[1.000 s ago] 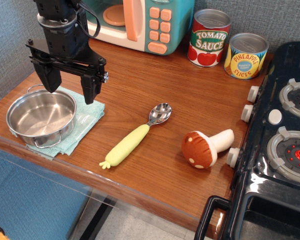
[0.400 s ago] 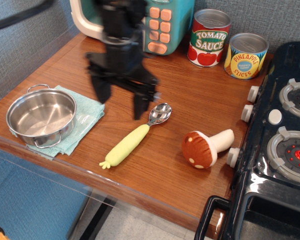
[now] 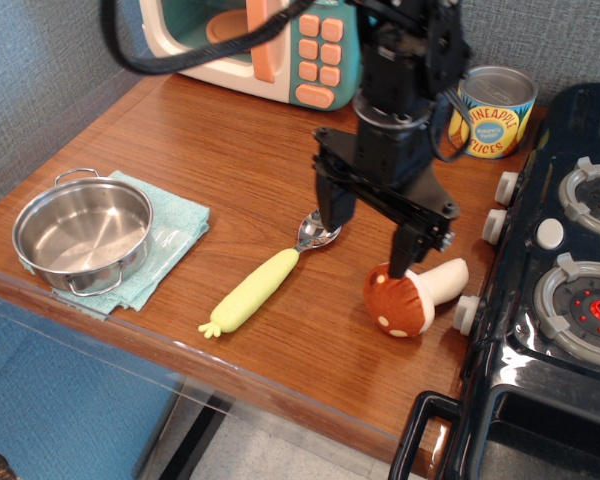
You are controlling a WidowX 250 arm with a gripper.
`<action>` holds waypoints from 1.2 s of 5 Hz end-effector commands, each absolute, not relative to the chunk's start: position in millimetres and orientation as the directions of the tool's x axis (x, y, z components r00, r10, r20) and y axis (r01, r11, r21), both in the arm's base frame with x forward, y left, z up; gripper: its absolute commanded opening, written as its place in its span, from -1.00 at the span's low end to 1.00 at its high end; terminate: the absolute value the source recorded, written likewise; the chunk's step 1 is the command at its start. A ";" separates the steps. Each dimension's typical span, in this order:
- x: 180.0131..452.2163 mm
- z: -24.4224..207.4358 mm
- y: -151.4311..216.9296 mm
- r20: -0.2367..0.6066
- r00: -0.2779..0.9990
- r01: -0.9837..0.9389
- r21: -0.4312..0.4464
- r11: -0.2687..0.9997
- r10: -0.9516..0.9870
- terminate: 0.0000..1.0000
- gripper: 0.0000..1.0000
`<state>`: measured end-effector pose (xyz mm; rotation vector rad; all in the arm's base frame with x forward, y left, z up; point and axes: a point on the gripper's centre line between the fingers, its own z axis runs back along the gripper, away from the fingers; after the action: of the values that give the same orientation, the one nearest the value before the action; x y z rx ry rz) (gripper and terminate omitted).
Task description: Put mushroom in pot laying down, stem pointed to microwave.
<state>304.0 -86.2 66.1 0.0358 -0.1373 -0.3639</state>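
Observation:
The mushroom [image 3: 405,300] lies on its side on the wooden counter near the stove, rust-brown cap toward the front left. Its cream stem [image 3: 446,278] points right and back toward the stove. My gripper [image 3: 366,238] is open and empty, hanging just above and left of the mushroom, with one fingertip [image 3: 398,262] close over the cap. The shiny steel pot [image 3: 82,233] stands empty on a teal cloth at the far left. The teal and cream microwave [image 3: 270,45] stands at the back of the counter.
A spoon with a yellow-green handle [image 3: 260,284] lies between pot and mushroom. A pineapple can [image 3: 492,112] stands at the back right; my arm hides what is beside it. A black toy stove [image 3: 570,270] borders the counter on the right. The teal cloth [image 3: 165,235] lies under the pot.
My gripper has swept from above the pot at the left, across the counter, to just over the mushroom. It stays open. Nothing on the counter has moved.

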 end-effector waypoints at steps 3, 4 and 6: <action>301.6 41.4 -102.2 0.093 0.933 0.351 -0.030 0.936 -0.347 -1.00 -1.00; 305.0 57.6 -90.6 0.129 0.937 0.330 -0.021 0.944 -0.325 -1.00 -1.00; 294.8 113.6 -7.2 0.195 0.975 0.099 0.048 0.994 -0.106 -1.00 -1.00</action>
<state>301.3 -2.8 98.1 0.0381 -0.1468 -0.1014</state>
